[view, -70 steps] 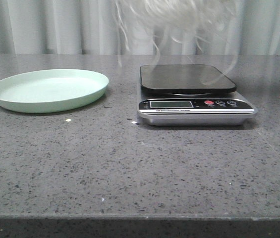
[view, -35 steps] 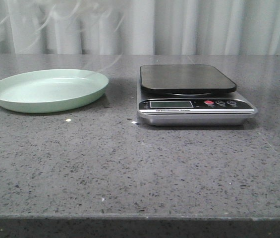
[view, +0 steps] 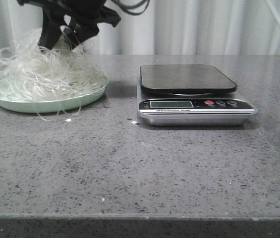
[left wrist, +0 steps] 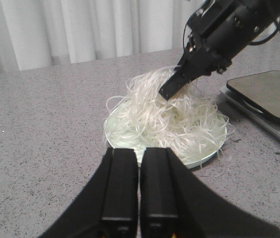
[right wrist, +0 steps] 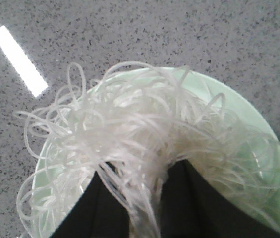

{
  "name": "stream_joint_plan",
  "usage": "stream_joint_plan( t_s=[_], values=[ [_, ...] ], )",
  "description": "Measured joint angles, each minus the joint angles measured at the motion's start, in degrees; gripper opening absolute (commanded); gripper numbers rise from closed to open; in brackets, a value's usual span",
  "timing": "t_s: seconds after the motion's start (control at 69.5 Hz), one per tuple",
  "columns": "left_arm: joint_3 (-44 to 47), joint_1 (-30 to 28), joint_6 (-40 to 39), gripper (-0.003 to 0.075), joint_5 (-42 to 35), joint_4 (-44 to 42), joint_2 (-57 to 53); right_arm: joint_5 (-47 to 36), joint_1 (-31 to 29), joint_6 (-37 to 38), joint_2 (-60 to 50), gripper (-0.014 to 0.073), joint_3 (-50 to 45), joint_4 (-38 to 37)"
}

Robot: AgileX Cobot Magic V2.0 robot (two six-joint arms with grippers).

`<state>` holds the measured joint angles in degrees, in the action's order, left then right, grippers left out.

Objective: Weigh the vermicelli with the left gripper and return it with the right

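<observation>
The front view shows the vermicelli point(view: 43, 77) heaped on the pale green plate point(view: 55, 105) at the far left of the tabletop point(view: 140, 163), with loops spilling over the plate's near and left rims, and the right end effector point(view: 63, 39) coming down into the mound from above. Only the right wrist view shows that its two dark fingers point(right wrist: 105, 203) are closed on a bundle of strands running between them, the plate lying directly beneath. The left wrist view alone shows the left end effector point(left wrist: 139, 158), its fingers pressed together and holding nothing, just short of the plate's rim. The scale point(view: 194, 96) stands to the right of the plate, its black platform bare. The near half of the tabletop lies open up to its front edge.
</observation>
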<state>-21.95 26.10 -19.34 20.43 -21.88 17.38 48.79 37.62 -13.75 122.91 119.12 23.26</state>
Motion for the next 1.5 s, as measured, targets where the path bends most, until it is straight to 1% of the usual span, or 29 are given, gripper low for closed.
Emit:
stream_joint_plan(
  t_s=[0.216, 0.259, 0.273, 0.288, 0.302, 0.317, 0.331, 0.374, 0.417, 0.432, 0.446, 0.489, 0.504, 0.547, 0.604, 0.906, 1.079, 1.165, 1.223, 1.237, 1.252, 1.266, 1.281, 1.353, 1.381, 1.396, 1.496],
  values=[
    [0.00, 0.00, 0.00, 0.0137, 0.00, 0.00, 0.00, 0.09, 0.00, 0.00, 0.07, 0.0159, 0.00, 0.00],
    [0.00, 0.00, 0.00, 0.0137, 0.00, 0.00, 0.00, 0.09, 0.00, 0.00, 0.07, 0.0197, 0.00, 0.00],
    [0.00, 0.00, 0.00, 0.0137, 0.00, 0.00, 0.00, 0.09, 0.00, 0.00, 0.07, 0.0197, 0.00, 0.00],
    [0.00, 0.00, 0.00, 0.0137, 0.00, 0.00, 0.00, 0.09, 0.00, 0.00, 0.07, 0.0227, 0.00, 0.00],
    [0.00, 0.00, 0.00, 0.0137, 0.00, 0.00, 0.00, 0.09, 0.00, 0.00, 0.07, 0.0227, 0.00, 0.00],
    [0.00, 0.00, 0.00, 0.0137, 0.00, 0.00, 0.00, 0.09, 0.00, 0.00, 0.07, 0.0265, 0.00, 0.00],
    [0.00, 0.00, 0.00, 0.0137, 0.00, 0.00, 0.00, 0.09, 0.00, 0.00, 0.07, 0.0274, 0.00, 0.00],
    [0.00, 0.00, 0.00, 0.0137, 0.00, 0.00, 0.00, 0.09, 0.00, 0.00, 0.07, 0.0349, 0.00, 0.00],
    [0.00, 0.00, 0.00, 0.0137, 0.00, 0.00, 0.00, 0.09, 0.00, 0.00, 0.07, 0.0390, 0.00, 0.00],
    [0.00, 0.00, 0.00, 0.0137, 0.00, 0.00, 0.00, 0.09, 0.00, 0.00, 0.07, 0.0427, 0.00, 0.00],
    [0.00, 0.00, 0.00, 0.0137, 0.00, 0.00, 0.00, 0.09, 0.00, 0.00, 0.07, 0.0427, 0.00, 0.00],
    [0.00, 0.00, 0.00, 0.0137, 0.00, 0.00, 0.00, 0.09, 0.00, 0.00, 0.07, 0.0486, 0.00, 0.00],
    [0.00, 0.00, 0.00, 0.0137, 0.00, 0.00, 0.00, 0.09, 0.00, 0.00, 0.07, 0.0486, 0.00, 0.00],
    [0.00, 0.00, 0.00, 0.0137, 0.00, 0.00, 0.00, 0.09, 0.00, 0.00, 0.07, 0.0522, 0.00, 0.00],
    [0.00, 0.00, 0.00, 0.0137, 0.00, 0.00, 0.00, 0.09, 0.00, 0.00, 0.07, 0.0530, 0.00, 0.11],
    [0.00, 0.00, 0.00, 0.0137, 0.00, 0.00, 0.00, 1.33, -0.11, 0.00, -3.75, 0.0529, 0.00, -0.52],
    [0.00, 0.00, 0.00, 0.0137, 0.00, 0.00, 0.00, 3.34, -2.16, 0.00, -8.03, 0.0520, 0.00, -0.76],
    [0.00, 0.00, 0.00, 0.0137, 0.00, 0.00, 0.00, 4.52, -3.95, 0.00, -10.69, 0.0433, 0.00, -0.96],
    [0.00, 0.00, 0.00, 0.0137, 0.00, 0.00, 0.00, 5.69, -5.51, 0.00, -12.41, 0.0332, 0.00, -1.67],
    [0.00, 0.00, 0.00, 0.0137, 0.00, 0.00, 0.00, 5.69, -5.51, 0.00, -12.58, 0.0320, 0.00, -1.73],
    [0.00, 0.00, 0.00, 0.0137, 0.00, 0.00, 0.00, 6.12, -5.97, 0.00, -13.10, 0.0284, 0.00, -2.15],
    [0.00, 0.00, 0.00, 0.0137, 0.00, 0.00, 0.00, 6.40, -6.30, 0.00, -13.28, 0.0273, 0.00, -2.19],
    [0.00, 0.00, 0.00, 0.0137, 0.00, 0.00, 0.00, 6.77, -6.78, 0.00, -13.78, 0.0239, 0.00, -2.64],
    [0.00, 0.00, 0.00, 0.0137, 0.00, 0.00, 0.00, 7.84, -8.14, 0.00, -15.21, 0.0144, 0.00, -4.02],
    [0.00, 0.00, 0.00, 0.0137, 0.00, 0.00, 0.00, 8.40, -9.02, 0.00, -15.78, 0.0143, 0.00, -4.66],
    [0.00, 0.00, 0.00, 0.0137, 0.00, 0.00, 0.00, 8.84, -9.36, 0.00, -16.03, 0.0160, 0.00, -5.00],
    [0.00, 0.00, 0.00, 0.0137, 0.00, 0.00, 0.00, 9.79, -11.50, 0.00, -17.69, 0.0153, -0.11, -7.00]
  ],
)
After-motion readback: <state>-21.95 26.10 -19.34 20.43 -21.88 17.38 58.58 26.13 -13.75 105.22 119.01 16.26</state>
